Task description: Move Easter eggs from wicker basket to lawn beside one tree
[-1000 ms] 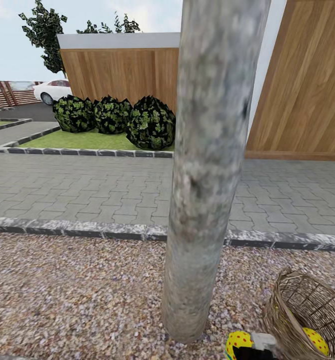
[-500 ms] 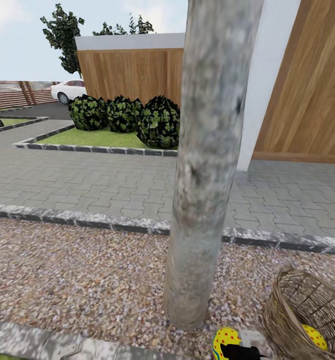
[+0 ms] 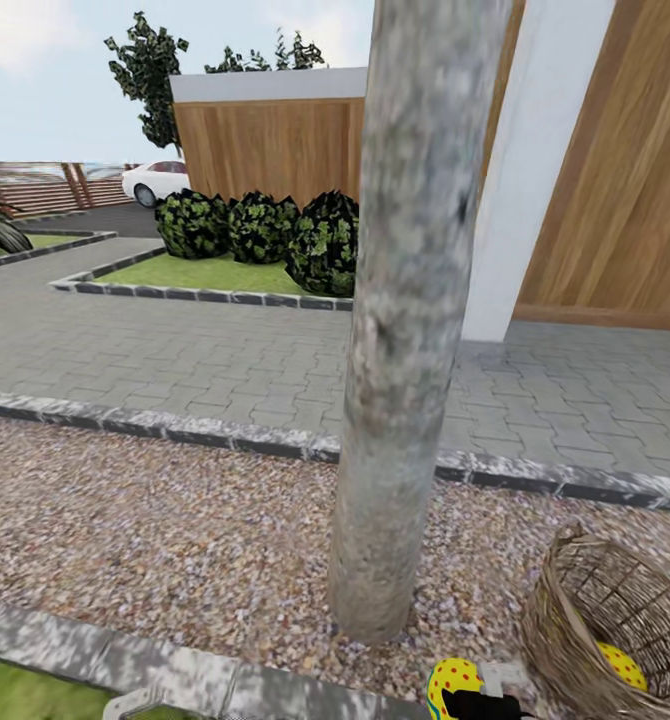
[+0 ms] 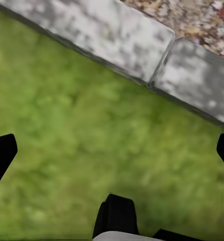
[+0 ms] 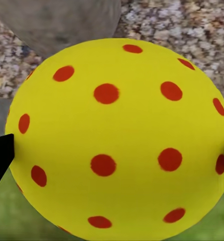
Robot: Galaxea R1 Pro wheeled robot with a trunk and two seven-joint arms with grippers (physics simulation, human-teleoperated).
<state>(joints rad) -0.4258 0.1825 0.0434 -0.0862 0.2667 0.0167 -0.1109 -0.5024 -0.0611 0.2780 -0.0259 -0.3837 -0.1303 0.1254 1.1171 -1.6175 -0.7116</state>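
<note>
A thick mottled-grey bare tree trunk (image 3: 407,330) rises from the pebble gravel strip (image 3: 175,540), with the round brown wicker basket (image 3: 615,625) near its base holding two yellow eggs. The right gripper (image 5: 114,150) clamps another yellow red-dotted egg (image 5: 117,140) just beside the basket near the trunk's foot. The left gripper (image 4: 112,150) hangs with fingers spread wide over the short green lawn (image 4: 92,150) beside the grey stone kerb (image 4: 117,42).
</note>
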